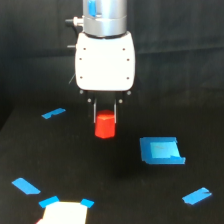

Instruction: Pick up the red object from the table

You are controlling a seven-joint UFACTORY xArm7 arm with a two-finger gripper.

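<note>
The red object (105, 126) is a small red-orange block held between the two thin fingers of my gripper (105, 117). The gripper's white body (105, 62) hangs straight above it. The block's lower part shows below the fingertips, and it appears to hang a little above the black table (60, 165). The gripper is shut on the block.
A blue rectangular patch (161, 150) lies on the table toward the exterior view's right. Blue tape strips lie at the left (53, 113), lower left (25, 186) and lower right (196, 196). A white patch with blue corners (65, 210) sits at the bottom edge.
</note>
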